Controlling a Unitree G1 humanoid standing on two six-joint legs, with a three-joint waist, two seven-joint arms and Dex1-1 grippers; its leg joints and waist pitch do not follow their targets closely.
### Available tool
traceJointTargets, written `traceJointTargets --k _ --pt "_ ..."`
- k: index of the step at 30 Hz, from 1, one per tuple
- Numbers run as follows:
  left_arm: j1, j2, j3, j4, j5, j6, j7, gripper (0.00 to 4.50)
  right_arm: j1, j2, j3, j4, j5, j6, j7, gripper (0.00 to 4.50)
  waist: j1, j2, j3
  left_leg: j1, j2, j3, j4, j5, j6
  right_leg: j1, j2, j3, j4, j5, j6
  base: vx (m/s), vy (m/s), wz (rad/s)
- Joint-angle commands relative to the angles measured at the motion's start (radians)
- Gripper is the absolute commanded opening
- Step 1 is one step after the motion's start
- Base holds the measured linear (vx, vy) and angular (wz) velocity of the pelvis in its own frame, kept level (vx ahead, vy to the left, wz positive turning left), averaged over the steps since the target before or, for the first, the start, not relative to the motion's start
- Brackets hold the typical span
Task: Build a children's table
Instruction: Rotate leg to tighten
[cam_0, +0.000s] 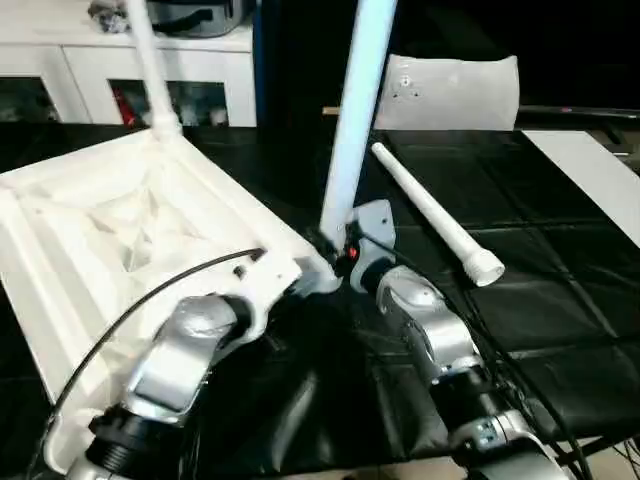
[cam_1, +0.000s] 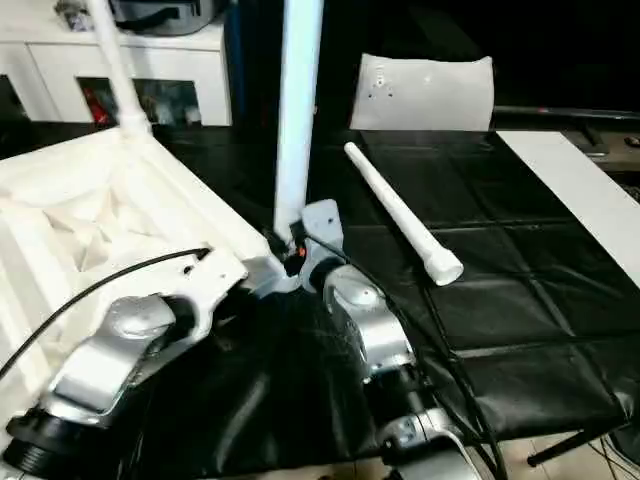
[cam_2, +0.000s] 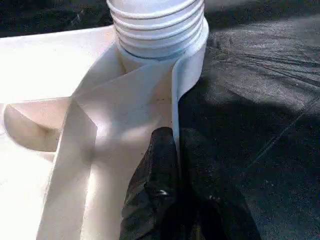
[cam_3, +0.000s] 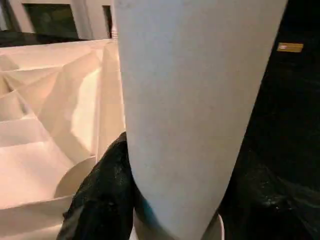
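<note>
The top (cam_0: 120, 230) lies underside up on the black surface (cam_0: 560, 300). The left gripper (cam_2: 172, 150) pinches its rim; the right gripper (cam_3: 175, 200) clasps the upright leg (cam_0: 355, 110) in the near socket. That leg should stay plumb while twisting, rim held firm.

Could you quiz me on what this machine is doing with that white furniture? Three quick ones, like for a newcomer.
1. True or false: the tabletop lies with its ribbed underside up.
2. How many legs stand in corner sockets? A one, B two, C four.
3. What does the right end effector grip?

Key: 1 true. 2 B: the far leg and the near leg; a loose leg lies on the black surface. 3 The near leg, close above its socket.
</note>
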Motion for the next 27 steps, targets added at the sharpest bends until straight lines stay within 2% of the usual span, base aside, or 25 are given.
traceJointTargets --k 1,5,6,8,9,10,11,13,15,17,19,20,21,23,25,27 --pt "-0.011 -0.011 -0.024 -0.025 0.01 0.022 -0.002 0.0 0.015 0.001 -0.01 0.087 -0.015 0.047 -0.036 1.89 0.005 0.016 -0.035 -0.003 0.019 -0.01 -0.071 -0.348 -0.008 0.031 -0.064 0.044 -0.078 -0.389 -0.097 0.0 0.0 0.0" --pt "-0.012 0.002 -0.022 -0.019 0.006 0.019 -0.011 0.0 0.004 -0.001 -0.009 0.108 -0.007 0.044 -0.003 1.89 0.003 0.017 -0.035 -0.002 0.019 -0.01 -0.07 -0.356 -0.009 0.03 -0.064 0.043 -0.081 -0.41 -0.091 0.0 0.0 0.0" --pt "-0.013 0.004 -0.021 -0.016 0.005 0.017 -0.012 0.0 0.003 -0.001 -0.009 0.11 -0.006 0.043 0.001 2.45 0.002 0.017 -0.034 -0.002 0.019 -0.011 -0.07 -0.364 -0.008 0.03 -0.063 0.042 -0.081 -0.421 -0.088 0.0 0.0 0.0" --pt "-0.018 0.016 -0.02 -0.008 -0.005 0.012 -0.01 0.0 -0.003 0.001 -0.015 0.117 -0.003 0.04 0.006 2.59 0.001 0.02 -0.034 -0.001 0.019 -0.012 -0.071 -0.372 -0.01 0.028 -0.063 0.042 -0.083 -0.428 -0.086 0.0 0.0 0.0" --pt "-0.021 0.023 -0.014 0.002 -0.009 0.003 -0.014 0.0 -0.002 -0.005 -0.012 0.113 -0.003 0.038 0.021 2.65 0.002 0.027 -0.036 0.002 0.02 -0.012 -0.069 -0.371 -0.013 0.027 -0.064 0.043 -0.081 -0.414 -0.094 0.0 0.0 0.0" --pt "-0.024 0.029 -0.01 0.01 -0.009 -0.005 -0.016 0.0 0.002 -0.014 -0.005 0.104 -0.009 0.041 0.03 2.75 0.002 0.024 -0.037 0.002 0.02 -0.01 -0.068 -0.366 -0.012 0.027 -0.063 0.044 -0.082 -0.396 -0.1 0.0 0.0 0.0" --pt "-0.028 0.035 -0.006 0.021 -0.009 -0.015 -0.02 0.0 0.008 -0.026 0.007 0.093 -0.017 0.04 0.046 2.86 0.007 0.027 -0.041 0.0 0.021 -0.01 -0.067 -0.337 -0.013 0.031 -0.063 0.047 -0.073 -0.331 -0.114 0.0 0.0 0.0" --pt "-0.031 0.041 -0.001 0.031 -0.011 -0.028 -0.024 0.0 0.018 -0.035 0.014 0.077 -0.021 0.043 0.054 3.1 0.008 0.025 -0.04 -0.003 0.021 -0.006 -0.068 -0.304 -0.007 0.036 -0.06 0.046 -0.066 -0.265 -0.139 0.0 0.0 0.0" --pt "-0.046 0.06 0.003 0.065 -0.01 -0.075 -0.04 0.0 0.059 -0.056 0.012 0.011 0.007 0.077 0.102 3.2 0.01 0.026 -0.04 -0.002 0.02 -0.004 -0.067 -0.299 -0.002 0.038 -0.059 0.047 -0.067 -0.266 -0.142 0.0 0.0 0.0" --pt "-0.061 0.086 0.002 0.109 -0.008 -0.127 -0.059 0.0 0.113 -0.088 0.013 -0.064 0.018 0.097 0.134 3.4 0.017 0.027 -0.038 -0.004 0.017 -0.004 -0.067 -0.289 0.006 0.041 -0.059 0.046 -0.073 -0.277 -0.129 0.0 0.0 0.0" --pt "-0.064 0.091 0.004 0.119 -0.011 -0.136 -0.063 0.0 0.127 -0.097 0.012 -0.082 0.022 0.1 0.142 3.56 0.024 0.027 -0.039 -0.003 0.019 -0.004 -0.067 -0.289 0.005 0.041 -0.062 0.046 -0.073 -0.315 -0.122 0.0 0.0 0.0" --pt "-0.072 0.104 0.006 0.143 -0.017 -0.164 -0.079 0.0 0.162 -0.125 0.012 -0.132 0.031 0.103 0.17 3.65 0.026 0.04 -0.037 -0.004 0.019 -0.006 -0.069 -0.289 0.001 0.043 -0.063 0.046 -0.074 -0.325 -0.12 0.0 0.0 0.0" --pt "-0.077 0.114 0.006 0.157 -0.019 -0.182 -0.091 0.0 0.184 -0.143 0.011 -0.165 0.039 0.106 0.189 3.73 0.028 0.031 -0.038 -0.001 0.019 -0.003 -0.065 -0.296 0.002 0.041 -0.063 0.046 -0.078 -0.339 -0.112 0.0 0.0 0.0" --pt "-0.084 0.128 0.003 0.175 -0.022 -0.203 -0.11 0.0 0.211 -0.168 0.01 -0.206 0.048 0.106 0.212 3.82 0.03 0.03 -0.036 -0.007 0.019 -0.005 -0.067 -0.276 0.009 0.045 -0.063 0.046 -0.075 -0.332 -0.111 0.0 0.0 0.0" --pt "-0.093 0.152 -0.003 0.204 -0.025 -0.232 -0.148 0.0 0.244 -0.222 0.015 -0.256 0.049 0.067 0.263 3.98 0.032 0.033 -0.035 -0.004 0.02 -0.004 -0.065 -0.272 0.014 0.042 -0.065 0.046 -0.077 -0.354 -0.11 0.0 0.0 0.0" --pt "-0.101 0.174 -0.009 0.23 -0.033 -0.275 -0.194 0.0 0.267 -0.262 -0.002 -0.303 0.067 0.076 0.305 4.15 0.038 0.033 -0.035 -0.001 0.019 -0.001 -0.063 -0.264 0.023 0.04 -0.064 0.047 -0.08 -0.352 -0.104 0.0 0.0 0.0"
